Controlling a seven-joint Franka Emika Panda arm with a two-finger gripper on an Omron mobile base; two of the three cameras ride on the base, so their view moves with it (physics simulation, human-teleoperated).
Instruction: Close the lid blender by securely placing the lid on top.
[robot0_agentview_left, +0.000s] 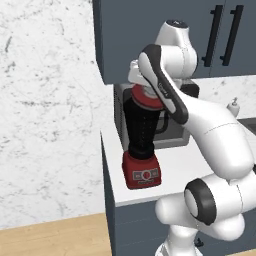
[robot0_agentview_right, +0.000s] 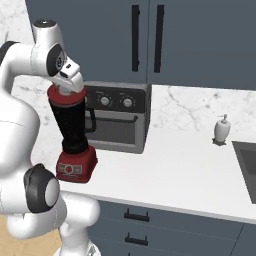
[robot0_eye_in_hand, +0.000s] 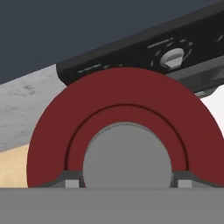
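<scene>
The blender (robot0_agentview_left: 142, 150) (robot0_agentview_right: 74, 140) stands near the counter's left end, a dark jar on a red base with buttons. The red lid (robot0_agentview_left: 146, 99) (robot0_agentview_right: 66, 98) (robot0_eye_in_hand: 127, 100) is held just over the jar's mouth, slightly tilted in the left base view. It is not yet pressed home. My gripper (robot0_agentview_left: 145, 91) (robot0_agentview_right: 67, 89) (robot0_eye_in_hand: 127, 180) comes down onto it from above, shut on the lid's pale grey knob (robot0_eye_in_hand: 127, 153). One fingertip (robot0_eye_in_hand: 72, 180) sits at each side of the knob.
A grey toaster oven (robot0_agentview_left: 176, 131) (robot0_agentview_right: 117, 120) (robot0_eye_in_hand: 175, 54) stands right behind the blender. A soap dispenser (robot0_agentview_right: 221, 129) (robot0_agentview_left: 233, 106) and a sink (robot0_agentview_right: 247, 165) are to the right. Dark wall cabinets (robot0_agentview_right: 150, 40) hang above. The counter's left edge (robot0_agentview_left: 107, 165) is close to the blender.
</scene>
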